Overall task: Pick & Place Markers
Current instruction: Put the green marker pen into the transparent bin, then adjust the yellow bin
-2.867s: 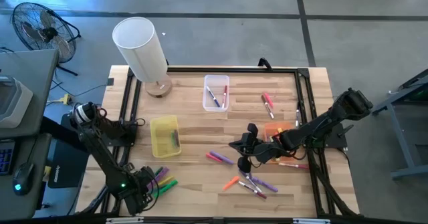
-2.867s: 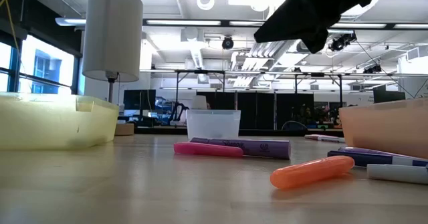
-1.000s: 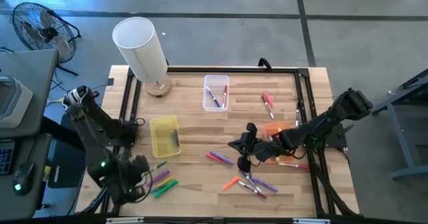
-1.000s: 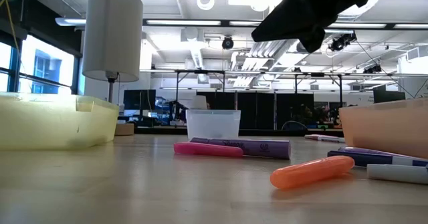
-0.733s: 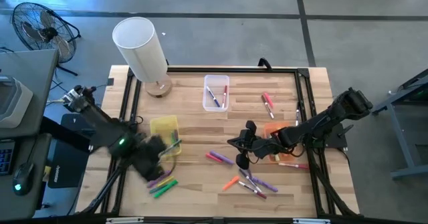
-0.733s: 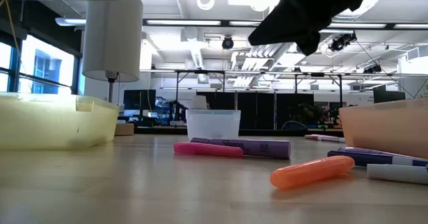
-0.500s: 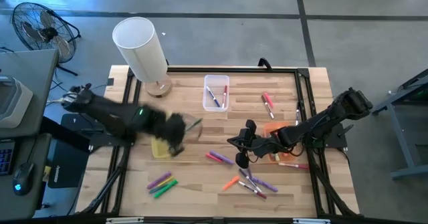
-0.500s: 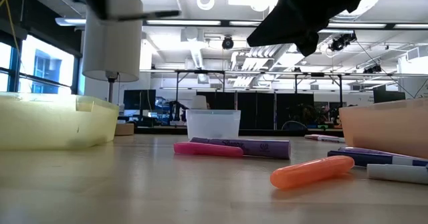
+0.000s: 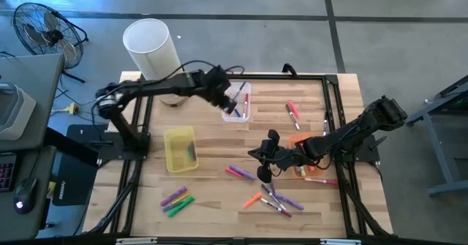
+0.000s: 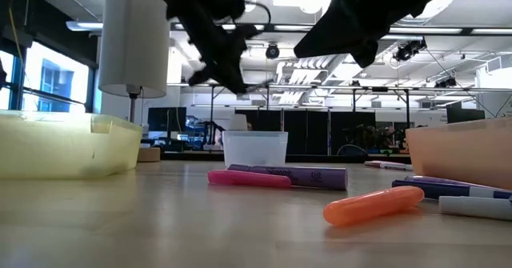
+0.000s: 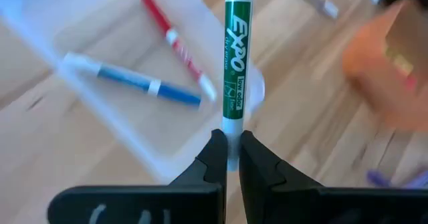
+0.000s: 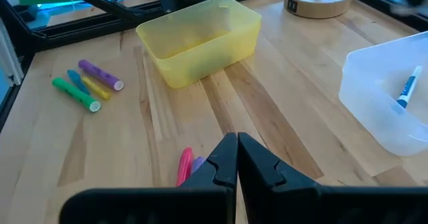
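Wooden table [image 9: 219, 139], left hand [image 11: 229, 158] gripping green marker [image 11: 235, 63]

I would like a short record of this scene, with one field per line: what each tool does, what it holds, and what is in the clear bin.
left tool: shut on the green marker, above the clear bin
right tool: shut, holds nothing, above the table's middle
clear bin contents: a blue marker and a red marker
yellow bin: left of centre
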You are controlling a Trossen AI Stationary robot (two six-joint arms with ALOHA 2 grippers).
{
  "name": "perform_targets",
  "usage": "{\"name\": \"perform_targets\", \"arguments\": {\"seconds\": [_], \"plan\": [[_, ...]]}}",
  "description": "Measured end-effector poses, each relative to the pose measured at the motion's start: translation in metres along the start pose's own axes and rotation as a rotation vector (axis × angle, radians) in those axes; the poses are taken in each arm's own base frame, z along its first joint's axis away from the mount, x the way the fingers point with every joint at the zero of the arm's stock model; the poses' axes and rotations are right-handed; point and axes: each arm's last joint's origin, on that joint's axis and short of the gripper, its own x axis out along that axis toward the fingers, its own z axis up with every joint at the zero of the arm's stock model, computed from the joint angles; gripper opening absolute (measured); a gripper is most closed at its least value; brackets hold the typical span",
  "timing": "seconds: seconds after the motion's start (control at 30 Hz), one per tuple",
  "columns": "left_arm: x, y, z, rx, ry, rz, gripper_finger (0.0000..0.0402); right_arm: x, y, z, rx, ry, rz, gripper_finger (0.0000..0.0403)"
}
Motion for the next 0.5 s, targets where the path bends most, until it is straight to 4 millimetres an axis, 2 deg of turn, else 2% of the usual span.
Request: {"name": "perform_targets", "arguments": {"seconds": [0.13, 0.27, 0.5], "plan": [[0.029, 0.02, 0.014, -0.079, -0.011, -0.059, 0.0014, 0.001, 0.0, 0.0, 0.0, 0.01, 0.017, 0.0], [0.049, 0.033, 0.014, -0.12, 0.016, -0.039, 0.0016, 0.001, 0.0, 0.0, -0.029, 0.011, 0.018, 0.0], [0.054, 0.038, 0.014, -0.115, 0.014, 0.002, 0.001, 0.001, 0.0, 0.0, -0.038, 0.014, 0.021, 0.0]]}}
